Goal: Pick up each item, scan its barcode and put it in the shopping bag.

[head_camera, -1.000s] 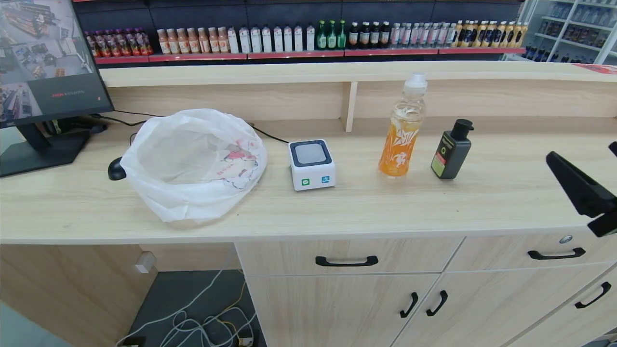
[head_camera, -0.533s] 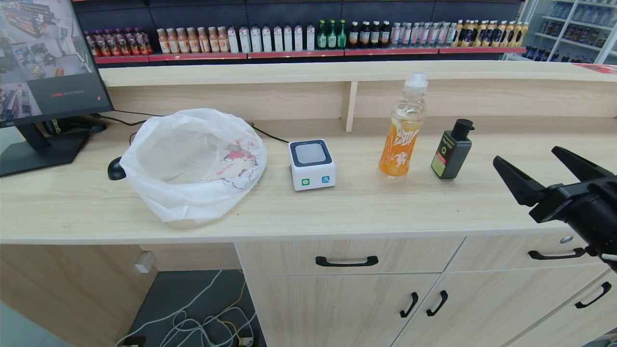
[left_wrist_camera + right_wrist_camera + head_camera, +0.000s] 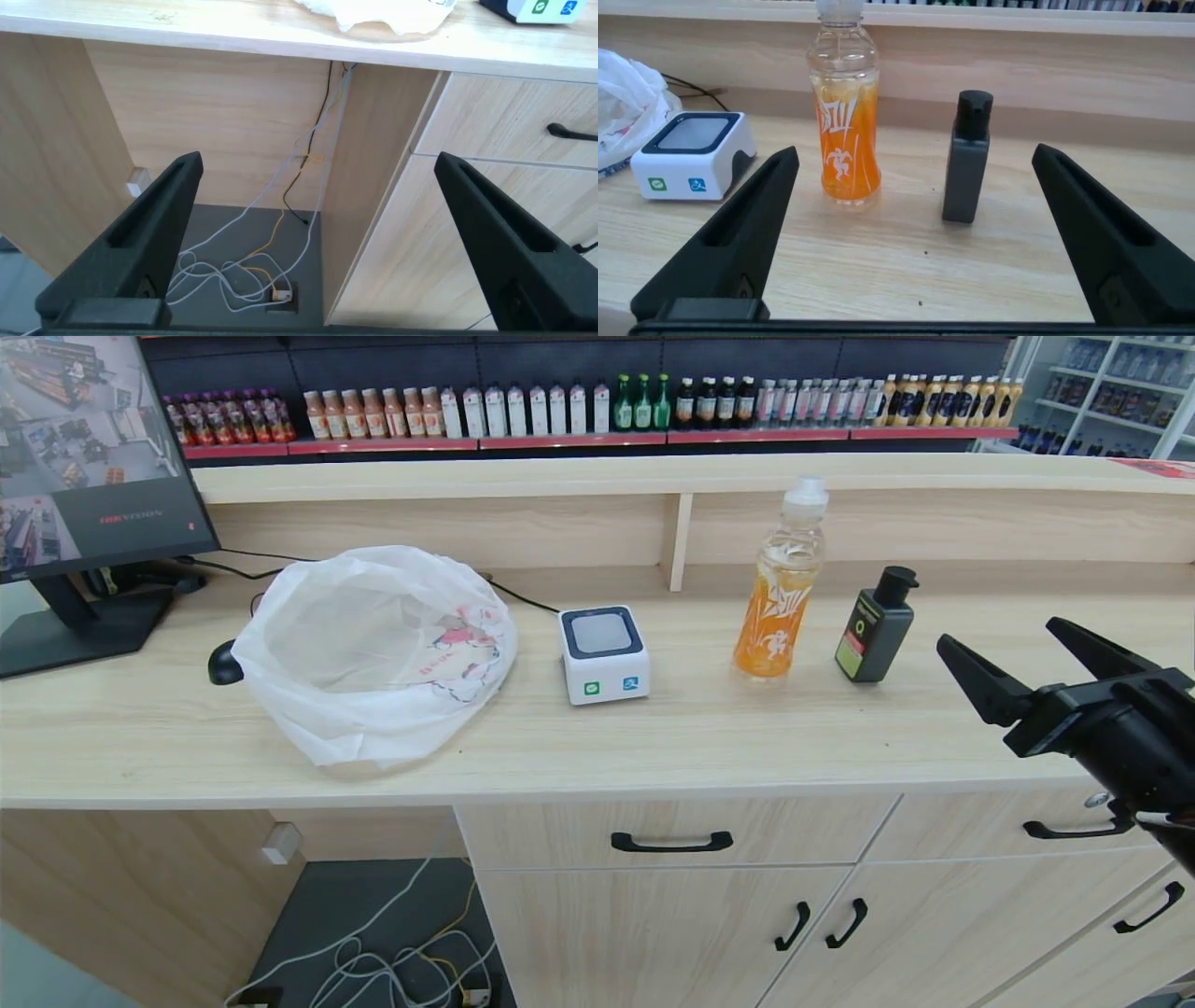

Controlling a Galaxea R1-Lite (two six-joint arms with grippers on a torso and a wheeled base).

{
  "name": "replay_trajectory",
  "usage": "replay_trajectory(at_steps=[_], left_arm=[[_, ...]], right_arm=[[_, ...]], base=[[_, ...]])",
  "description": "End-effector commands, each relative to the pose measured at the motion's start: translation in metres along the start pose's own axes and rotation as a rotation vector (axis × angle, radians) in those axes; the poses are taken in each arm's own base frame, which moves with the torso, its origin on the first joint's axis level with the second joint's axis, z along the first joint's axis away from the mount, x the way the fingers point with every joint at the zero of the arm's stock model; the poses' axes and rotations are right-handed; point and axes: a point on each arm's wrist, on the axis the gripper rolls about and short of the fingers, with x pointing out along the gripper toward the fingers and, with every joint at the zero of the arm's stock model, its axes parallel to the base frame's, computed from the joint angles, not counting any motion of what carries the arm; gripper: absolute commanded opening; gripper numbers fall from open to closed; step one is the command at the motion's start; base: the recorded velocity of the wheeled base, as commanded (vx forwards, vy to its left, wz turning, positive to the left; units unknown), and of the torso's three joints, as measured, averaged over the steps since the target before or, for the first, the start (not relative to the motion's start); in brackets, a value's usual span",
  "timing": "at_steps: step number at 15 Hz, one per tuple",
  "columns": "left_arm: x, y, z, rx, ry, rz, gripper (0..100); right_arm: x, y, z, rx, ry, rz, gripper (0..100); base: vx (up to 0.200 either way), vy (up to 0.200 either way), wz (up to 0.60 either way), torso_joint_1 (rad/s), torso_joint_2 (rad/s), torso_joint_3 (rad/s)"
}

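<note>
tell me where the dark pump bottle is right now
In the head view the dark pump bottle stands upright on the counter toward the robot's right, between the orange drink bottle and the open right gripper.

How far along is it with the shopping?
Barely started. The shopping bag looks empty; the orange drink bottle and dark pump bottle stand on the counter beside the scanner. The right gripper hovers open near the pump bottle, holding nothing. Both items are left to do.
</note>
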Motion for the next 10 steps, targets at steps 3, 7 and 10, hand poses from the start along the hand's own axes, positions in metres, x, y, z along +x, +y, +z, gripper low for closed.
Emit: replay_trajectory(at_steps=[3,7,10], left_arm=[[0.0,0.0,0.0,0.001,0.0,0.001,100],[0.0,0.0,0.0,0.002,0.0,0.001,100],[0.0,0.0,0.0,0.002,0.0,0.001,100]], right_arm=[[0.038,0.022,0.0,0.008,-0.041,0.039,100],[0.065,0.05,-0.014,0.041,-0.021,0.031,100],[0.084,0.058,-0.032,0.04,0.005,0.038,100]], base=[[0.0,0.0,0.0,0.0,0.0,0.0],[0.0,0.0,0.0,0.0,0.0,0.0],[0.0,0.0,0.0,0.0,0.0,0.0]])
